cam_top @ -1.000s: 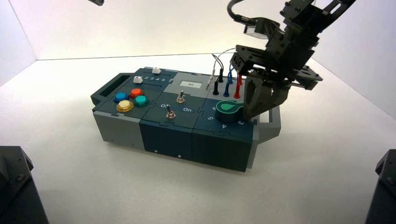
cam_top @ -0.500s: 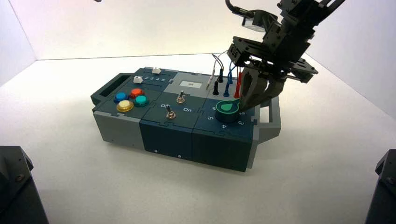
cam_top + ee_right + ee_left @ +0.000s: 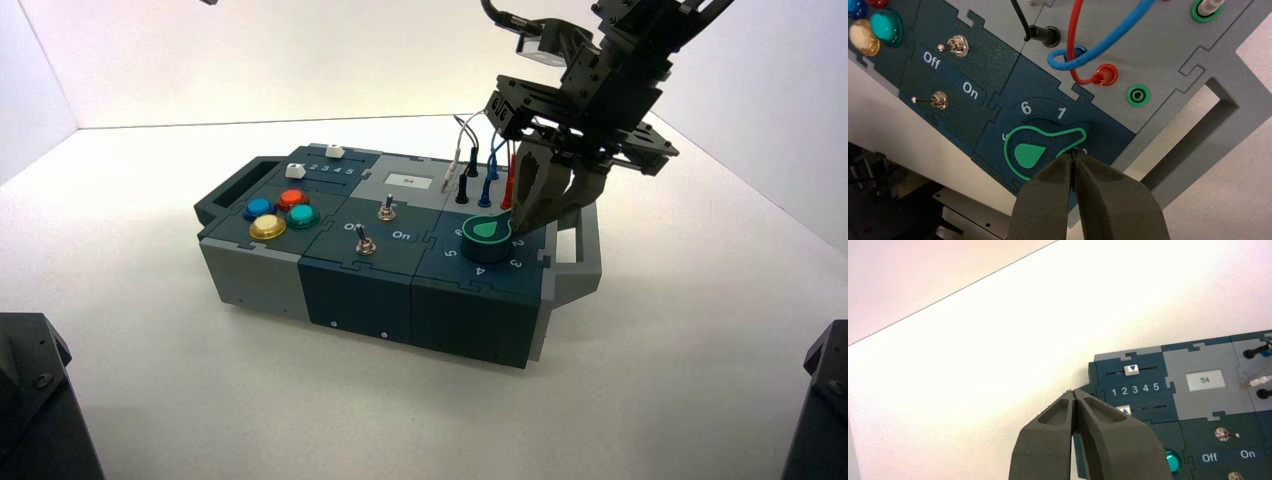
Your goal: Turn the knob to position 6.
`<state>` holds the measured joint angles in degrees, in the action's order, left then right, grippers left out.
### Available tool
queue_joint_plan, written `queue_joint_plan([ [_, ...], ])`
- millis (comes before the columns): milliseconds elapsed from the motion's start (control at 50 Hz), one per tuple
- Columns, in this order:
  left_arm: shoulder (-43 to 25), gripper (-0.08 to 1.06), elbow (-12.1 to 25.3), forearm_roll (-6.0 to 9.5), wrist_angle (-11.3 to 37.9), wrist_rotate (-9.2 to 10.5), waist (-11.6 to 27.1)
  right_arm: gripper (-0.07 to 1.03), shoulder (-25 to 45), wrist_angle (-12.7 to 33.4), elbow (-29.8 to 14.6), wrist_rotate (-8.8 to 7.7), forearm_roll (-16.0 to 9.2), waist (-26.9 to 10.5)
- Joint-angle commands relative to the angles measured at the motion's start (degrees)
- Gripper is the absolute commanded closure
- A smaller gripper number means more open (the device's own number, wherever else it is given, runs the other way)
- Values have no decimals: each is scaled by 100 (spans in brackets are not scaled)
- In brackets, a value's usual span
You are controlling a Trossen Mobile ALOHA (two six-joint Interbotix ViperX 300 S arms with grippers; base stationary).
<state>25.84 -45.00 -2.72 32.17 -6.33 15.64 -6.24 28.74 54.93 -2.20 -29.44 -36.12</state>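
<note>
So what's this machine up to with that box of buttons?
The right gripper, its fingers shut, is down at the green knob on the box, its tip by the knob's pointed end. That pointer aims between the printed 1 and the next digit, hidden under the gripper, not at the 6. The left gripper hangs shut off the box's slider end, doing nothing.

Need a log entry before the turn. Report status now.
Right gripper shut, tips at the knob's pointer end. Pointer aims past the 1, not at the 6. Left gripper shut, off the box. Nothing in the way.
</note>
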Motion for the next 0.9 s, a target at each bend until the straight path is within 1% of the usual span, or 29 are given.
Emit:
queue_joint_plan([
  [20, 88, 101, 70, -9, -53, -26, -18, 99, 35, -35, -185, 0, -9, 26],
  [240, 141, 101, 35, -9, -53, -26, -18, 99, 229, -44, -290, -18, 0, 26],
  [900, 193, 101, 26, -9, -79, -26, -18, 99, 378, -26, -554, -18, 18, 26],
])
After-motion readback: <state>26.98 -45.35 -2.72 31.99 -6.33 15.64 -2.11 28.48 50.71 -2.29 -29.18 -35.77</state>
